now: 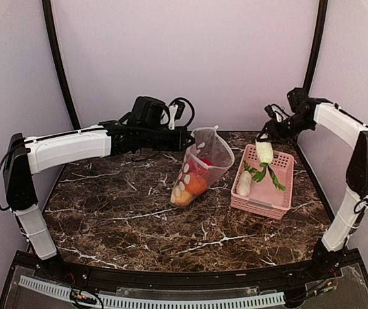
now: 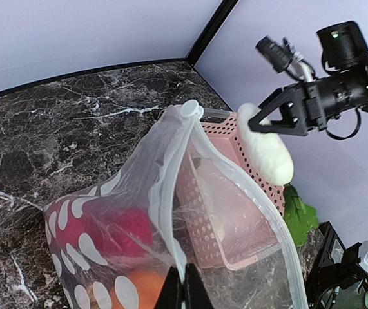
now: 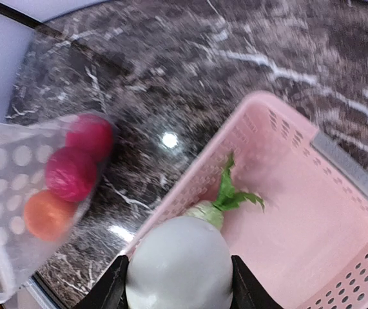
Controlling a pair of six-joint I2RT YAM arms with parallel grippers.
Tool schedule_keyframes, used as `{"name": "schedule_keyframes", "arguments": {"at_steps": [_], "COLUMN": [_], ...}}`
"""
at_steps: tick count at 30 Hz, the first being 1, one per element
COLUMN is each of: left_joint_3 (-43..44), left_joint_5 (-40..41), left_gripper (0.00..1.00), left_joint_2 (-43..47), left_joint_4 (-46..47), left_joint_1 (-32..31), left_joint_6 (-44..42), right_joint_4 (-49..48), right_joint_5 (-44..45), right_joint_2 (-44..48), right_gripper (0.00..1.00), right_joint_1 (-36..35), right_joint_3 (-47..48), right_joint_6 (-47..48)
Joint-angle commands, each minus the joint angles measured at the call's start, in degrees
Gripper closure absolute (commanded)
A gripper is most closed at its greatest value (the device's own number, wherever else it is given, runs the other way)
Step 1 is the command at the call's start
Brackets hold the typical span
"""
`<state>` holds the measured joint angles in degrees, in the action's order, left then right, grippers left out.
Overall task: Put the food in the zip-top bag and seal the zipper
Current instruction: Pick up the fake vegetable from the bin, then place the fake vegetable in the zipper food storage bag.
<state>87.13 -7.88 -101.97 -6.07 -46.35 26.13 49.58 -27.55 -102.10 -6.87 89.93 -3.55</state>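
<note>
A: Entry on the zip-top bag [image 1: 204, 162]. Where does it sit?
B: Mid tabletop [image 1: 113, 215]. Its lowest corner is down on the marble, the body is tilted, and the mouth is raised toward the back wall. It is just beside the pink basket [image 1: 285, 188], on that basket's left.
A: Contents?
B: Two red balls [image 3: 69, 174], an orange piece [image 3: 47, 215] next to them and a yellowish piece [image 1: 182, 196] at the lowest corner. All are seen through the dotted plastic.
A: Zipper [image 2: 160, 193]?
B: Unsealed. The two sides of the strip stand apart and the mouth gapes.
A: What holds the mouth up?
B: The left gripper [image 1: 187, 138], clenched on the mouth edge. The left wrist view shows its fingertips pinched together on the plastic at the rim.
A: Right side?
B: The right gripper [image 1: 265, 137] is grasping a white radish [image 1: 265, 152] by its white body, jaws on either side, green leaves hanging below. The radish is in the air over the far part of the basket, apart from the bag. Whether the leaves touch the basket cannot be told.
A: Anything else in the basket?
B: A second radish [image 1: 244, 183] lies along the left wall.
</note>
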Motion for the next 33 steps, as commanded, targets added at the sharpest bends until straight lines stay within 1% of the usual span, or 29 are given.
{"name": "schedule_keyframes", "arguments": {"at_steps": [1,3,5,11,12,17,24,29,33], "left_joint_3": [-0.7,-0.7,-0.8,-1.1,-1.2,-1.7,-1.8,-2.3,-3.4], "left_joint_5": [0.1,0.0,-0.5,-2.1,-2.2,-2.7,-3.5,-3.1,-2.7], "left_gripper": [0.99,0.99,0.99,0.99,0.99,0.99,0.99,0.99,0.99], "left_joint_2": [2.9,2.9,2.9,2.6,2.6,2.5,2.2,2.4,2.9], "left_joint_4": [0.7,1.2,1.8,3.5,3.9,5.4,7.7,7.8,8.5], "left_joint_1": [0.2,0.2,0.1,0.1,0.1,0.1,0.2,0.3,0.6], "left_joint_6": [1.0,1.8,2.7,5.3,5.7,6.9,9.6,9.9,10.9], "right_joint_4": [-1.0,-2.4,-6.0,-23.1,-24.8,-29.6,-35.5,-40.2,-43.8], "right_joint_5": [-10.9,-14.4,-16.1,-12.9,-12.0,-10.7,-8.1,-7.6,-6.8], "right_joint_2": [4.1,4.8,6.1,11.1,11.4,8.7,6.1,4.3,3.6], "right_gripper": [0.64,0.65,0.65,0.7,0.71,0.72,0.73,0.73,0.75], "right_joint_1": [-0.3,-1.3,-2.9,-8.8,-9.7,-13.3,-18.4,-20.1,-20.4], "right_joint_3": [6.7,9.3,10.6,7.9,7.6,7.8,6.8,5.8,3.1], "right_joint_6": [1.6,1.0,-0.4,-3.9,-4.2,-6.2,-6.1,-6.6,-7.2]}}
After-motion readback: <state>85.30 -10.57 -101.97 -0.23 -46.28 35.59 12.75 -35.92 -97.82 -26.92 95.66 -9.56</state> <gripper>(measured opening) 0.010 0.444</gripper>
